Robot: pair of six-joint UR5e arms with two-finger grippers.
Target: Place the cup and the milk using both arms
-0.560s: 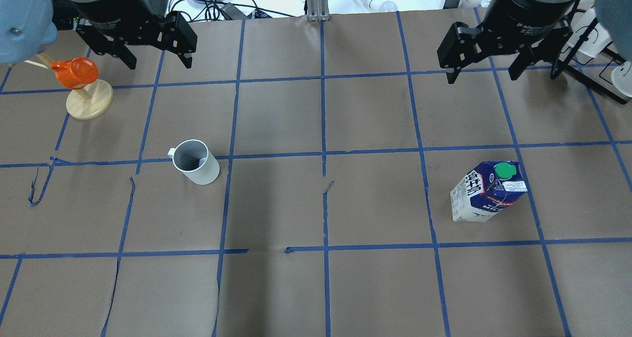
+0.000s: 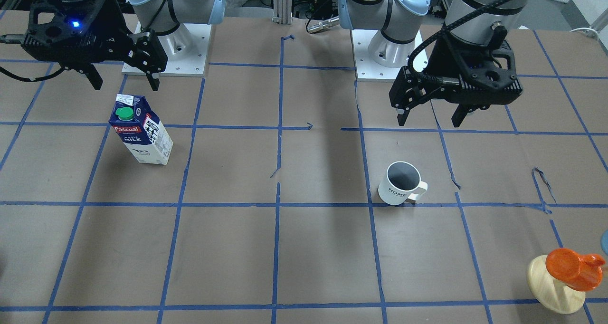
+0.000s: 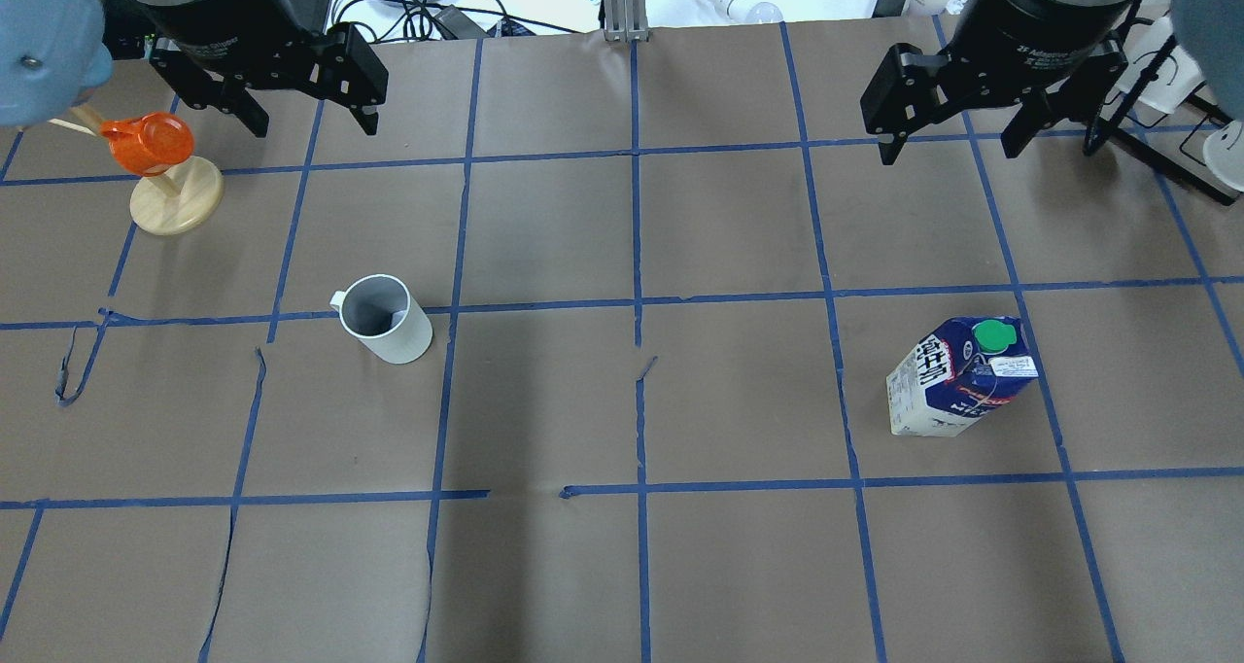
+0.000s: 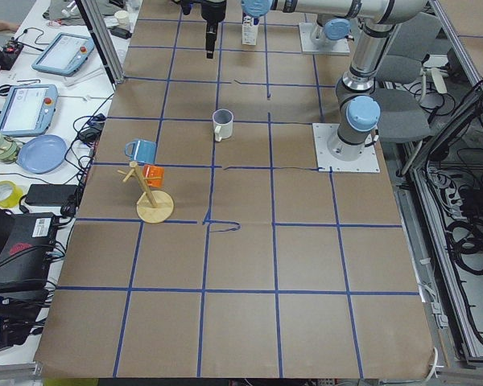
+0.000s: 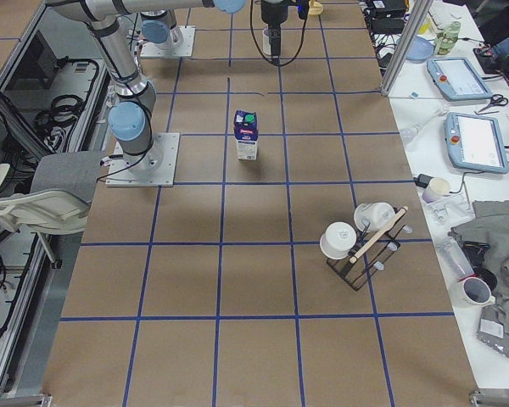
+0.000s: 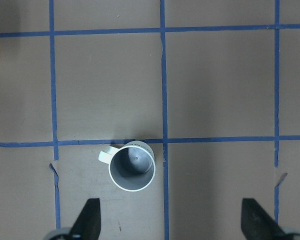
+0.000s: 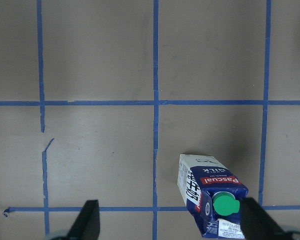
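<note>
The white cup (image 3: 384,318) with a dark grey inside stands upright on the brown table, handle toward the robot's left; it also shows in the front view (image 2: 401,184) and the left wrist view (image 6: 132,166). My left gripper (image 3: 313,123) hangs open and empty high above the table, behind the cup (image 2: 430,123). The blue and white milk carton (image 3: 957,376) with a green cap stands upright on the right side (image 2: 140,134), and in the right wrist view (image 7: 212,200). My right gripper (image 3: 948,150) is open and empty above the table, apart from the milk (image 2: 126,85).
An orange cup hangs on a round wooden stand (image 3: 175,201) at the far left, near my left gripper. A rack with white cups (image 5: 365,233) stands on the table's right side. Blue tape lines and torn paper seams cross the table. Cables and tablets lie beyond the far edge.
</note>
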